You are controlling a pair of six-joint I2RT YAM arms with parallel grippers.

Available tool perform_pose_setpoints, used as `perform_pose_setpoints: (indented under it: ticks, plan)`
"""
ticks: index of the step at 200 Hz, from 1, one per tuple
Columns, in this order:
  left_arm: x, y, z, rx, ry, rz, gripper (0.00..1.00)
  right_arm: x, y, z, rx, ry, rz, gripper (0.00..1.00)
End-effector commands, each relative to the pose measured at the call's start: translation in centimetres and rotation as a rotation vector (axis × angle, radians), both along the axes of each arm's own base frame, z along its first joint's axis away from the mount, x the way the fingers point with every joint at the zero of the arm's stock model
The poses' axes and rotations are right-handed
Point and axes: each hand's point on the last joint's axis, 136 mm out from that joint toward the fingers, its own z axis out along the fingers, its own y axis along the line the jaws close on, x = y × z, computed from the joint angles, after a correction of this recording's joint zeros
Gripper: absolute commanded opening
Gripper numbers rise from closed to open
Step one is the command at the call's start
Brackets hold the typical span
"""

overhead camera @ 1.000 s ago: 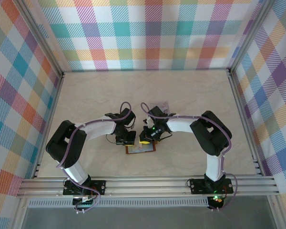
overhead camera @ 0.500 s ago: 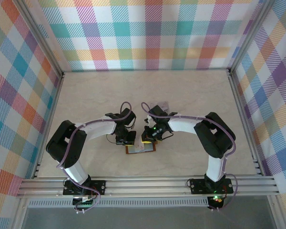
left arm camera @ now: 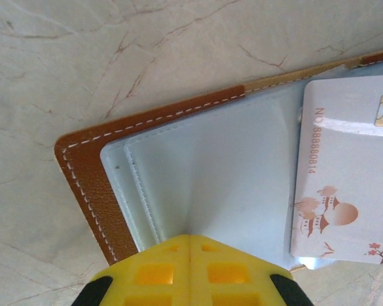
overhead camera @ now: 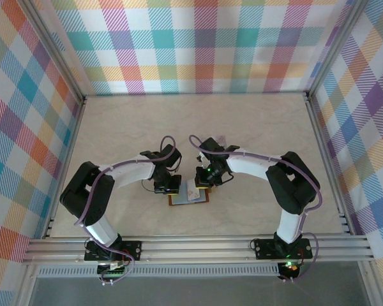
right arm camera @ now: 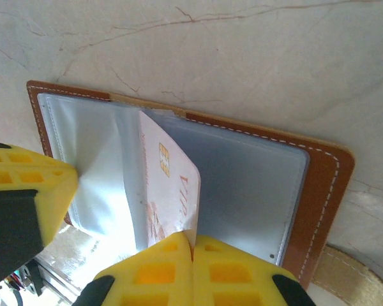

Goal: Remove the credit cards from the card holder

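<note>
**White credit card point(right arm camera: 169, 191) held over the open card holder point(right arm camera: 322, 191)**

The brown card holder lies spread flat on the table point(overhead camera: 255, 127), near its front edge, between the two arms. The chip-bearing credit card, printed in red, stands tilted above the holder's middle, its lower edge pinched between the closed fingers of the right gripper point(right arm camera: 193, 245). The left gripper point(left arm camera: 189, 245), fingers pressed together, clamps the clear sleeves point(left arm camera: 230, 178) on the holder's left half.

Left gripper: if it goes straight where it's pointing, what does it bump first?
The left gripper is pinched shut on the card holder's clear sleeve, so it would likely push into that sleeve first, then the brown cover. The white credit card, held by the right gripper, sits to the side.
</note>
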Motion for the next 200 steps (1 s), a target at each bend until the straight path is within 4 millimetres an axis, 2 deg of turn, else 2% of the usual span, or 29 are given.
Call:
perform_pose_setpoints:
  ticks: [1,51,106,145,173,200]
  plan:
    - [0.0,0.4,1.5,0.018,-0.031,-0.005,0.06,0.0,-1.2,0.2,-0.054,-0.001,-0.002,0.06]
    - [0.6,0.3,2.9,0.000,-0.077,0.006,0.06,-0.1,0.5,2.0,0.062,-0.003,0.002,0.06]
    - [1.4,0.8,4.4,-0.015,-0.162,0.037,0.07,-0.6,-0.7,3.5,0.057,-0.065,0.026,0.07]
    - [1.5,0.4,4.8,-0.055,-0.164,0.039,0.07,-1.8,-1.7,5.1,0.031,-0.175,0.338,0.05]
    - [1.5,0.4,4.6,-0.056,-0.164,0.037,0.07,-2.1,-4.0,5.8,-0.098,-0.233,0.577,0.05]
    - [1.5,0.4,4.4,-0.059,-0.158,0.033,0.07,-1.9,-5.8,6.6,-0.172,-0.391,0.919,0.06]
